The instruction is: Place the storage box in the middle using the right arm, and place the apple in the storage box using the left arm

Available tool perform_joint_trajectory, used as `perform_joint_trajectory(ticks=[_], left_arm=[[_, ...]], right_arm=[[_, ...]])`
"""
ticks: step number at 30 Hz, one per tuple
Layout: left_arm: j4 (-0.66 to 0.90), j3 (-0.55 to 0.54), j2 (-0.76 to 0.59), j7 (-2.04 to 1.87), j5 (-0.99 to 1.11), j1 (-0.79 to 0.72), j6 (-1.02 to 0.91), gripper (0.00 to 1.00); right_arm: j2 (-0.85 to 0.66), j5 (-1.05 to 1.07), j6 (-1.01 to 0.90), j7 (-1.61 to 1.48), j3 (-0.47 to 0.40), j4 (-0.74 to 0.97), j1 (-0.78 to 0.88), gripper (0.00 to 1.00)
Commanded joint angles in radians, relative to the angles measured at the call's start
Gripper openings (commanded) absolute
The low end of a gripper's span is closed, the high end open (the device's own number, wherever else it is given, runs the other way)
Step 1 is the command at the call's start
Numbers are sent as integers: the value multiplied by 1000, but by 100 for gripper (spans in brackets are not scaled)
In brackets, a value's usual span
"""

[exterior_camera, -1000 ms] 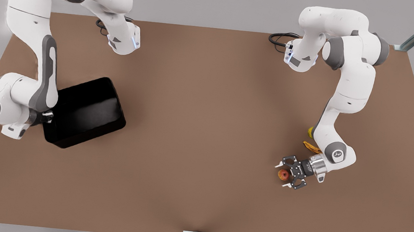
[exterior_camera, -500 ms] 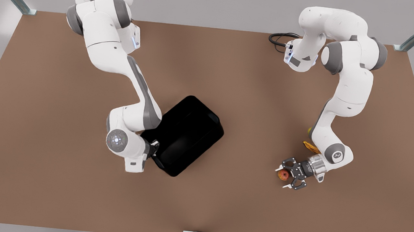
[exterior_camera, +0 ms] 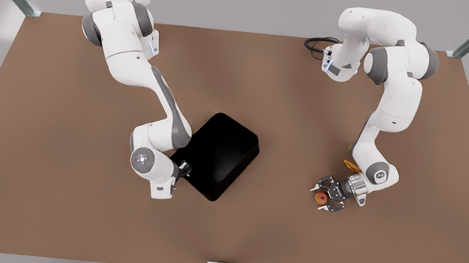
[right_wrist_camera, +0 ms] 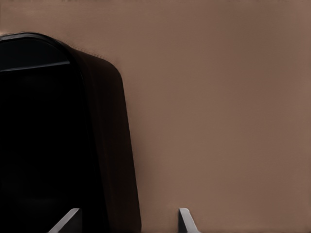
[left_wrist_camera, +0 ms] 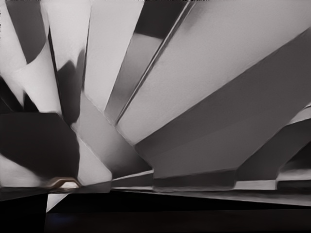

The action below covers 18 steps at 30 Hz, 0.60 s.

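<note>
The glossy black storage box (exterior_camera: pixel 223 156) sits turned at an angle near the table's middle. My right gripper (exterior_camera: pixel 184 170) is at the box's near corner on the front view's left. In the right wrist view its fingers (right_wrist_camera: pixel 183 219) stand open astride the box wall (right_wrist_camera: pixel 109 160), with bare table between the wall and the outer finger. The small red-orange apple (exterior_camera: pixel 321 197) lies on the table at the front view's right. My left gripper (exterior_camera: pixel 318 198) is low over it, open, with one fingertip on each side of the apple.
Partly hidden behind the left arm lie a spotted yellow banana (exterior_camera: pixel 352 165) and a yellow-green fruit (exterior_camera: pixel 351 148). A black cable (exterior_camera: pixel 315 43) loops at the table's back edge. Brown tabletop (exterior_camera: pixel 287 124) separates the box from the apple.
The right arm swept the storage box from the front view's far left to the middle, then nudged it slightly further. The left gripper sank lower around the apple.
</note>
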Motion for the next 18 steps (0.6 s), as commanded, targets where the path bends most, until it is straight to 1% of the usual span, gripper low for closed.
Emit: perform_joint_trajectory(ticks=[1,3,6,7,8,10,11,12,13,14,15,17,18], left_arm=[[1,0,14,-170,-192,3,-1,91],[1,0,14,-177,-192,2,-1,92],[3,0,14,-172,-192,2,-2,92],[6,1,12,-163,-190,3,-10,93],[6,4,12,-158,-189,3,-19,93],[4,4,11,-131,-187,3,-28,93],[4,4,11,-121,-187,2,-36,93],[3,4,9,-112,-184,2,-35,93],[1,4,11,-104,-184,2,-35,93],[1,4,9,-108,-184,3,-35,92],[1,4,11,-109,-184,2,-35,83],[1,4,9,-118,-184,3,-35,63],[3,4,9,-117,-184,2,-35,60]], right_arm=[[0,0,-2,0,-1,2,-2,100],[-32,0,-32,3,-5,4,-8,100],[-198,-1,-294,8,-21,-1,-101,100],[-229,-1,-356,8,-33,2,-126,100],[-328,-15,-403,9,-34,-22,-178,100],[-555,-156,-544,9,-33,-103,-264,100],[-609,-159,-589,8,-33,-131,-296,100],[-632,-159,-601,9,-33,-136,-311,100],[-719,-177,-601,11,-31,-184,-339,100],[-836,-236,-598,12,-31,-281,-361,100],[-867,-262,-600,9,-31,-303,-382,100],[-858,-262,-604,9,-31,-309,-391,100],[-858,-262,-604,3,-31,-309,-399,100]])
